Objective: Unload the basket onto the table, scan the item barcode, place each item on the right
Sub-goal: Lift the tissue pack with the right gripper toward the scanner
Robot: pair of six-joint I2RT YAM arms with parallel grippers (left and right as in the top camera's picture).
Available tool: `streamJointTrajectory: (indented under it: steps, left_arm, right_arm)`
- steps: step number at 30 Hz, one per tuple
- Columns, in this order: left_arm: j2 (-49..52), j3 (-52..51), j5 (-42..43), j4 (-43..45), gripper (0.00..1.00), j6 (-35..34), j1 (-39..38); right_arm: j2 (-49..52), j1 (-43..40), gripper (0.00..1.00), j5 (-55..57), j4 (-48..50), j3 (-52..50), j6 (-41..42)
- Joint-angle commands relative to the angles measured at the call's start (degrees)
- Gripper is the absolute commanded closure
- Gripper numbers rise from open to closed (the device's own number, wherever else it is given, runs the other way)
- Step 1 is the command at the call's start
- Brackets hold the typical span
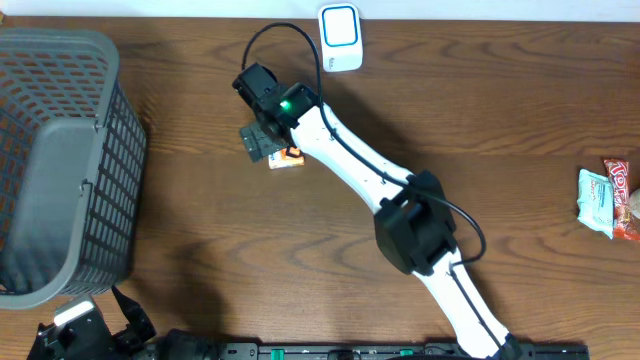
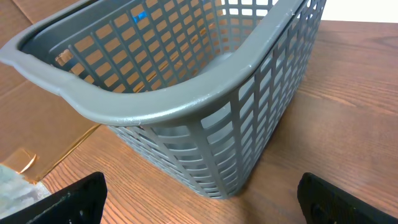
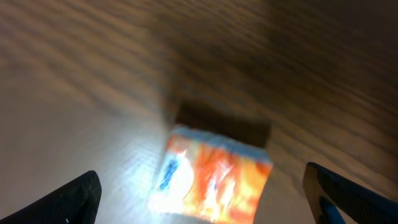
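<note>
Dark wood-grain tabletop (image 1: 520,110) is filling the whole view, its near edge running under the arm mounts and its far edge meeting a pale strip. Nearest, the left arm (image 1: 85,330) is sitting at the near-left corner. The left jaws are standing wide apart and holding nothing, with bare wood lying between them and the one grey mesh basket (image 2: 161,112), which is taking up the left edge. The right arm (image 1: 350,165) is stretching from the near edge diagonally toward the far left, crossing the middle of the tabletop. The right jaws are hanging wide over a small orange-and-white packet (image 3: 211,180). It is lying flat on the wood between the fingertips and touching neither, though the wrist view is blurring its print. Beyond it, one white device with a blue-rimmed face (image 1: 340,35) is standing at the far edge. Well apart, at the right edge, a pale blue-green packet (image 1: 596,202) and a red packet (image 1: 622,195) are lying against each other, making three packets in all, with open wood between them and the right arm.
</note>
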Motion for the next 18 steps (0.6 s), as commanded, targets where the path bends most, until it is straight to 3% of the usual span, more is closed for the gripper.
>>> streamJointTrajectory:
  steps: [1, 18]
  left_arm:
    - [-0.42, 0.04, -0.31, 0.0, 0.02, 0.74, 0.2]
    - [-0.42, 0.04, -0.28, 0.0, 0.02, 0.74, 0.2]
  right_arm:
    - [2.12, -1.25, 0.01, 0.33, 0.57, 0.02, 3.89]
    - [7.96, -0.85, 0.01, -7.65, -0.81, 0.0, 5.38]
